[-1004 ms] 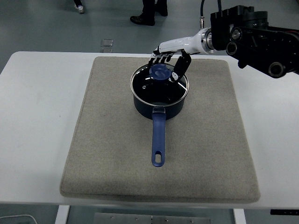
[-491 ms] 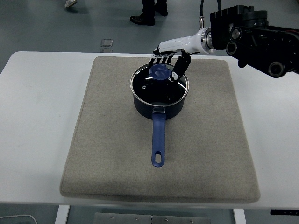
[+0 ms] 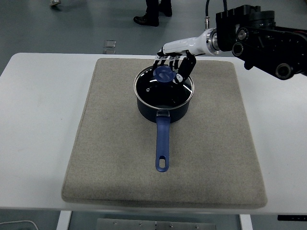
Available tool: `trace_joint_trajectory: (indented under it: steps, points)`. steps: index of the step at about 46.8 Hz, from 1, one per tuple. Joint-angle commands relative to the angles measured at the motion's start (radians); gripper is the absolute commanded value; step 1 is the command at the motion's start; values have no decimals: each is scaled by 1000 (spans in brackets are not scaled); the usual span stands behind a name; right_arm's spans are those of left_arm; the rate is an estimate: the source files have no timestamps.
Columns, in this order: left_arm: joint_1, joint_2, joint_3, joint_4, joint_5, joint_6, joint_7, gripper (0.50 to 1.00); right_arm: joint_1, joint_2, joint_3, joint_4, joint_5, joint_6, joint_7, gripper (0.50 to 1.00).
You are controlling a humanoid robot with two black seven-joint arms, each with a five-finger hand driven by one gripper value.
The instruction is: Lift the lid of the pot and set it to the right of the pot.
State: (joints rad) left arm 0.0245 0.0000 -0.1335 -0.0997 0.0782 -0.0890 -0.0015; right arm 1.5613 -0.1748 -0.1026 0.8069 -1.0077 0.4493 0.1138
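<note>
Head view gives you the lid (image 3: 164, 87) sitting on the pot (image 3: 164, 98), its glass ringed by a metal rim and topped with a round blue knob (image 3: 164, 74) set toward the far side. You can see the pot is dark, standing upright near the middle of a gray mat (image 3: 110, 143), a little toward the mat's far edge. Its long blue handle (image 3: 162, 146) points straight toward you, ending in a hanging hole.

Your right hand (image 3: 176, 61) comes in from the upper right, white along the back with black fingers (image 3: 184, 70) hanging down. The fingers are curled around the far and right side of the knob; you cannot tell from here whether they actually press on it, and the lid rests on the pot, not lifted. The bulky black forearm (image 3: 259, 38) stretches back to the right edge.

The mat lies on the white counter (image 3: 38, 120). Beyond the counter's far edge you see a person's dark shoes (image 3: 146, 19) on the floor.
</note>
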Motion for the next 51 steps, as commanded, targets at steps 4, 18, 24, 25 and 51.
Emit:
trace_joint_trajectory:
  steps: [4,18,24,25,51]
  points:
    - [0,0,0,0,0,0,0,1000,2,-2,-2,0,1,2,0,580]
    - [0,0,0,0,0,0,0,1000,13,-6,-2,0,3,5,1,578]
    - [0,0,0,0,0,0,0,1000,16,-9,0,0,5,5,1,578]
    - [0,0,0,0,0,0,0,1000,16,-9,0,0,6,5,1,578]
    - [0,0,0,0,0,0,0,1000,19,-23,1,0,18,12,1,523]
